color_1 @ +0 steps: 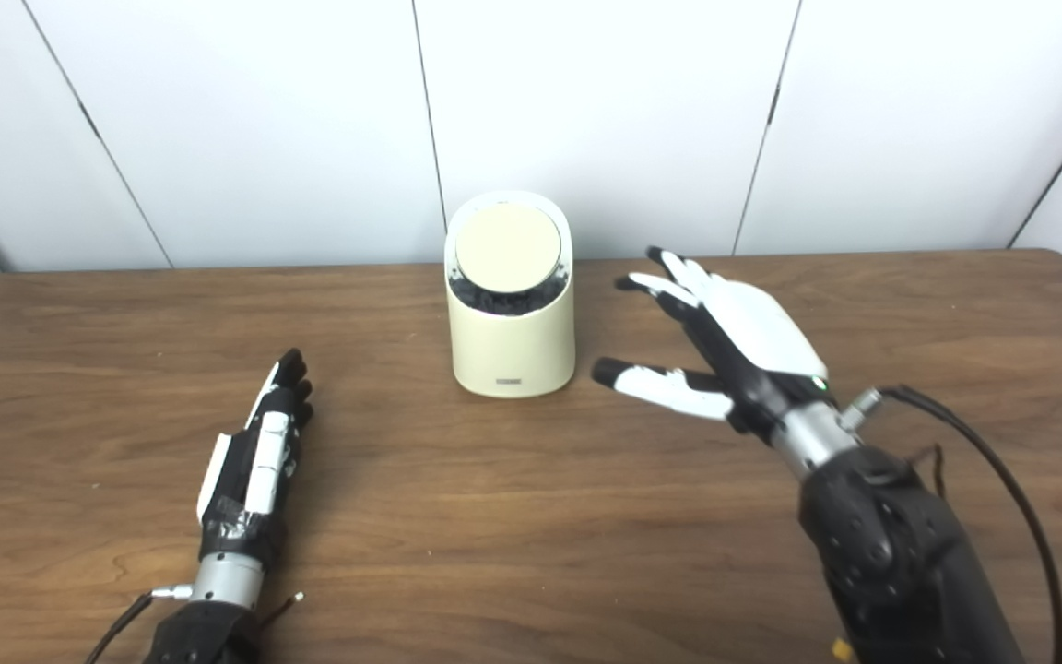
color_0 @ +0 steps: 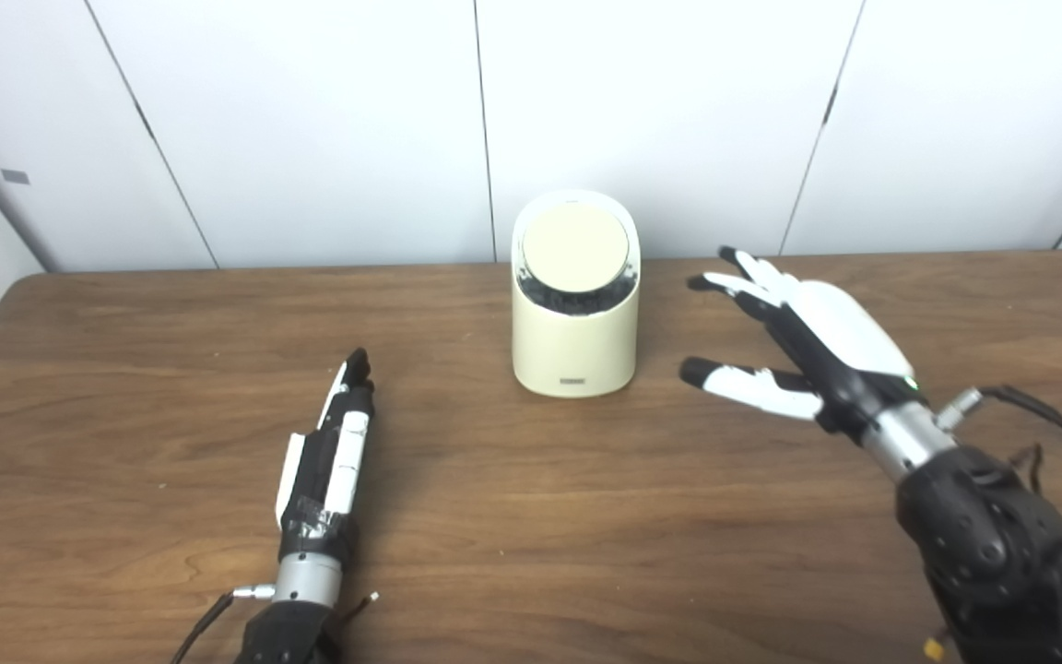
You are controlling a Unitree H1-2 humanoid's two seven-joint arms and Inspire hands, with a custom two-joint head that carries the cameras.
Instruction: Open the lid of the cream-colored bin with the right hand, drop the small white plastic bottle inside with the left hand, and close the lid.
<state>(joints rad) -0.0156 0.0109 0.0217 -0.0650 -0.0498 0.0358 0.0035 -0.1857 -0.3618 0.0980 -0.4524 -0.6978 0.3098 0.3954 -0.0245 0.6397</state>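
The cream-colored bin stands upright at the back middle of the table. Its round lid tilts toward me, and a dark crescent gap shows under the lid's lower edge. My right hand hovers to the right of the bin, open, with fingers spread and thumb pointing at the bin; it touches nothing. My left hand hovers over the table at the front left, edge-on, with straight fingers pointing toward the back and nothing in it. No small white bottle shows in either view.
The brown wooden table reaches from a white panelled wall at the back to the picture's bottom edge. A black cable loops from my right wrist over the table's right side.
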